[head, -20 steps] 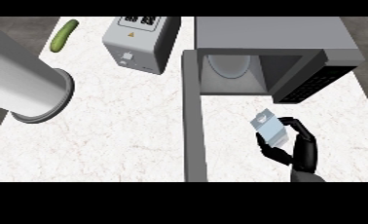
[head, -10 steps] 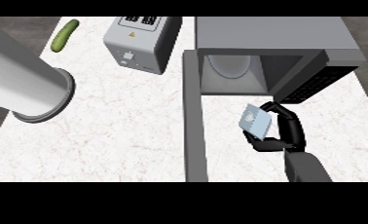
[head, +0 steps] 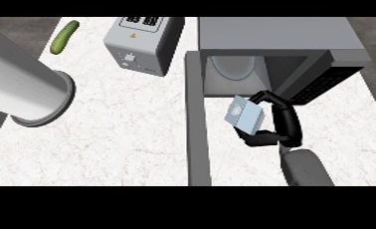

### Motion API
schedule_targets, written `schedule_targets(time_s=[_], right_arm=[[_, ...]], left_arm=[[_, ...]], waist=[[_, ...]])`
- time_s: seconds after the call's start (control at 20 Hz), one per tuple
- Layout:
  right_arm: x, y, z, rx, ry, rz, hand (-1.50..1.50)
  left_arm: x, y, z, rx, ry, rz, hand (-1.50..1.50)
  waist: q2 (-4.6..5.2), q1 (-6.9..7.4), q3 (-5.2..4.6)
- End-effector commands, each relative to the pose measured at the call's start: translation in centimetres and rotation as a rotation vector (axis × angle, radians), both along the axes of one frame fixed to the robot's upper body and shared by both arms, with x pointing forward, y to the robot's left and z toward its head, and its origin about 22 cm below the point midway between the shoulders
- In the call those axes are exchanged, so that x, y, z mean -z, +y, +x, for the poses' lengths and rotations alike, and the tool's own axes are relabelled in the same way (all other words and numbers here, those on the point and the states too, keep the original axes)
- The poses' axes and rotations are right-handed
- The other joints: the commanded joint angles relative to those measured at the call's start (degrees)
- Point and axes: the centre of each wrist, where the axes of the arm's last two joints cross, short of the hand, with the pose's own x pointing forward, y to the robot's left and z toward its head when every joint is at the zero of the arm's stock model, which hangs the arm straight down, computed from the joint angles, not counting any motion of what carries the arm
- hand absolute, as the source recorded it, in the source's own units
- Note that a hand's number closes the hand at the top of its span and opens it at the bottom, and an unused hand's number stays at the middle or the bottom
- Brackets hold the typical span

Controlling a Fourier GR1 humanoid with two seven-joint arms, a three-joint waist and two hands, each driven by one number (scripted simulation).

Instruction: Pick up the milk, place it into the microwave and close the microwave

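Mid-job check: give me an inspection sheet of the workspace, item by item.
Surface: white marbled counter.
Job's things: milk held at the open microwave, its door swung out; plate inside.
Clutter: toaster; cucumber; white cylinder at left.
Hands: right hand curled round the milk; left hand not in view.
Cables: nothing seen.
Surroundings: grey floor past the counter's edges.

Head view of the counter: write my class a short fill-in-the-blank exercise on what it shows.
1. The right hand is curled round the ____.
2. The microwave has its door standing ____.
3. The toaster stands to the ____ of the microwave.
4. The green cucumber lies left of the ____.

Missing words: milk; open; left; toaster
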Motion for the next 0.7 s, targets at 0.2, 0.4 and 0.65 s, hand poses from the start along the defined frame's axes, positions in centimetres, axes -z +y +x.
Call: schedule_targets(time_s=[0.2,0.4,0.65], right_arm=[[-3.3,4.3,5.0,0.042,-0.015,-0.058,1.5],[-5.9,6.2,7.8,0.094,-0.037,-0.137,1.5],[-7.2,6.4,11.2,0.13,0.009,-0.286,1.5]], left_arm=[[-0.2,0.2,-0.1,0.002,0.0,-0.016,-1.5],[-0.9,-0.2,0.8,0.01,0.006,-0.002,-1.5],[-0.5,-0.4,0.5,0.005,0.019,-0.004,-1.5]], waist=[[0.18,0.53,0.04],[0.24,0.54,0.04],[0.54,1.35,0.06]])
